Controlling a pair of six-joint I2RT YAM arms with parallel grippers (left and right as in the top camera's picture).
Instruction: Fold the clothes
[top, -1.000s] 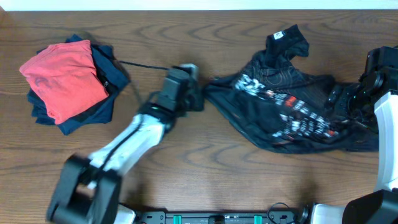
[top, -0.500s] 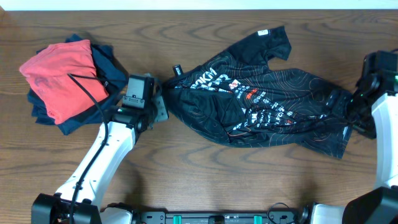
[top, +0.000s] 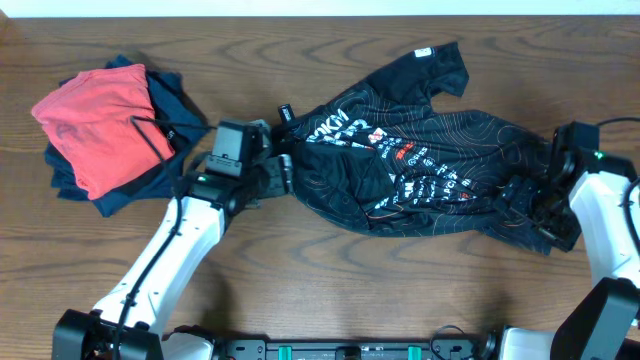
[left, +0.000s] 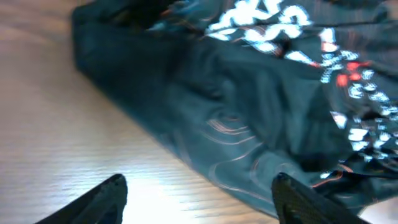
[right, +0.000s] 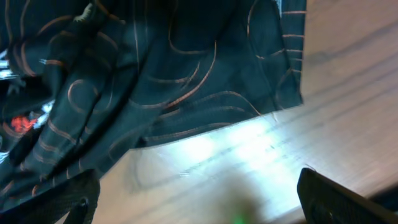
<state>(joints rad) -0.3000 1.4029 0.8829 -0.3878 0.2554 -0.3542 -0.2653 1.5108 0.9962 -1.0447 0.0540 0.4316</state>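
The clothes, a black jersey (top: 420, 160) with thin orange contour lines and white lettering, lie spread and rumpled across the table's middle and right. My left gripper (top: 278, 170) sits at the jersey's left edge. In the left wrist view it (left: 199, 190) is open over bare wood, and the cloth (left: 249, 106) reaches toward its right finger. My right gripper (top: 535, 208) is at the jersey's right end. It (right: 198, 186) is open in the right wrist view, with bare table between the fingers and the hem (right: 155, 74) just above.
A pile of folded garments (top: 105, 135), red on top of navy, lies at the far left, with a black cable (top: 150, 128) running across it. The table's far edge (top: 320, 17) runs along the top.
The left gripper dragged the jersey's edge leftward, spreading it out, then let go and opened. The right gripper moved down and inward to the jersey's right end.
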